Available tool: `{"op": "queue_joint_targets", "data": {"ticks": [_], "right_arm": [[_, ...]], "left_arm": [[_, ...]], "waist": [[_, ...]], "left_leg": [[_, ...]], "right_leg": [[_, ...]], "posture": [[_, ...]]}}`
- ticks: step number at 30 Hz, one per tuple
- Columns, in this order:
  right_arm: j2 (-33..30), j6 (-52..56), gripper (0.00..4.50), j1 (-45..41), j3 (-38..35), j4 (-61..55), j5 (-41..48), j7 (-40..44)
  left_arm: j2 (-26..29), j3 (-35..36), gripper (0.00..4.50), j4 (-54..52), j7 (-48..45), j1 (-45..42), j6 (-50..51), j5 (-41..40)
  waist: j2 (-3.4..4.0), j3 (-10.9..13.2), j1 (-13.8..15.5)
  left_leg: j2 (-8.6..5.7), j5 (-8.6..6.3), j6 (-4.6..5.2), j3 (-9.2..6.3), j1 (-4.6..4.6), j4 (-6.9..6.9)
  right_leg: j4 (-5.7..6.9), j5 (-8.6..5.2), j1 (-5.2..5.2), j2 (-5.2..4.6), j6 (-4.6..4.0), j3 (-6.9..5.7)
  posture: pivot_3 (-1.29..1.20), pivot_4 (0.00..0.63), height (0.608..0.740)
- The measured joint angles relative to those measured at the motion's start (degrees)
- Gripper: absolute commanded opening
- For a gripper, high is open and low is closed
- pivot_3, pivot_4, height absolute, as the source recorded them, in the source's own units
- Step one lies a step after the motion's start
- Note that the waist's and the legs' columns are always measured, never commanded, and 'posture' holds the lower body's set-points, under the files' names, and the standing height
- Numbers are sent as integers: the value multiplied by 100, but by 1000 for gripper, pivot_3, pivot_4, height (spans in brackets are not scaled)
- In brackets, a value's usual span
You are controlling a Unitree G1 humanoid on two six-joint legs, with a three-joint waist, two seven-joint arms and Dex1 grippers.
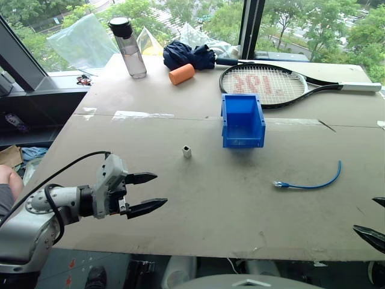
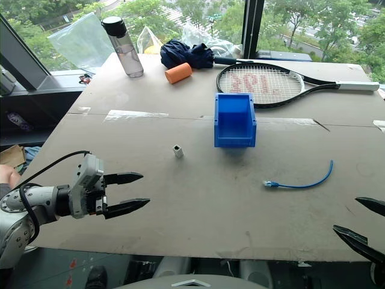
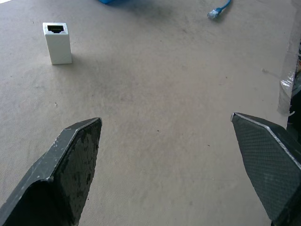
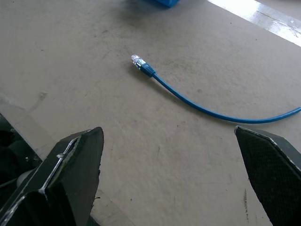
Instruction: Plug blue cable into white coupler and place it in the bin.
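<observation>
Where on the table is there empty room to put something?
Between the small white boxy coupler and the thin blue cable, in front of the bright blue plastic bin. Crowded behind the bin: racket, clear bottle, orange roll.

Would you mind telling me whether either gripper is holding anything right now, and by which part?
Nothing is held. The left gripper and right gripper are both open and empty; the cable and coupler lie untouched on the table.
</observation>
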Motion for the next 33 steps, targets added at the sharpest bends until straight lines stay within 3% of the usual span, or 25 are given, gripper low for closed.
{"op": "queue_joint_targets", "data": {"ticks": [3, 7, 9, 13, 15, 19, 25, 28, 33], "right_arm": [[-12, 25, 4500, -52, 3, 1, -2, -13], [-331, 663, 4500, -999, 495, -656, 463, -784], [-436, 819, 4500, -1079, 634, -796, 535, -861], [-1621, 1523, 4500, -1962, 1894, -1419, 144, -1470], [-1894, 1846, 4500, -2530, 2492, -1302, 130, -1603], [-2098, 2426, 4500, -3866, 4026, -786, -56, -1849], [-2095, 2827, 4500, -5245, 5577, 96, -721, -1851], [-1808, 2826, 3750, -5871, 6118, 663, -1048, -1801], [-1640, 2637, 1195, -6241, 6736, 1235, -1662, -1617]], "left_arm": [[-1, -20, 4481, 3, 2, -35, 22, -6], [-79, -458, 4481, -346, 98, -717, 243, -272], [-78, -513, 4481, -411, 111, -752, 267, -291], [1, -959, 4481, -557, -62, -914, 167, -188], [13, -1090, 4481, -657, -77, -974, 107, -124], [17, -1274, 4481, -920, -55, -1044, 71, -72], [-13, -1383, 4481, -1363, 206, -994, 71, -45], [-76, -1410, 4500, -1486, 377, -982, 72, -44], [-124, -1460, 4500, -1577, 539, -859, 50, 11]], "waist": [[0, 0, 0], [-2, -1, -9], [-2, -1, -4], [-3, -1, -26], [-19, -5, -9], [-19, 7, 6], [-19, 9, -19], [-19, 9, -28], [-16, 8, -4]], "left_leg": [[0, 0, 0, 1, 0, 0], [1, 0, 0, 8, 1, 6], [-1, -1, 3, 6, -1, 3], [-20, -6, 11, 9, -2, 4], [-21, -6, 11, 8, -3, 9], [-27, -6, 13, 4, -11, 21], [-27, -9, 17, 7, -7, 23], [-26, -9, 17, 6, -4, 23], [-29, -9, 18, 6, -6, 23]], "right_leg": [[0, 0, 0, 0, 0, 0], [3, 2, 1, 6, 0, 4], [2, 4, 0, 8, -5, 4], [5, 15, -7, 11, -21, 6], [4, 16, -5, 12, -24, 6], [2, 16, -3, 6, -25, 6], [2, 17, -3, 8, -24, 6], [5, 17, -2, 11, -24, 6], [5, 18, -2, 9, -24, 7]], "posture": [[0, 150, 740], [0, 150, 740], [0, 150, 740], [0, 150, 740], [0, 150, 740], [0, 150, 740], [0, 150, 740], [0, 150, 740], [0, 150, 740]]}}
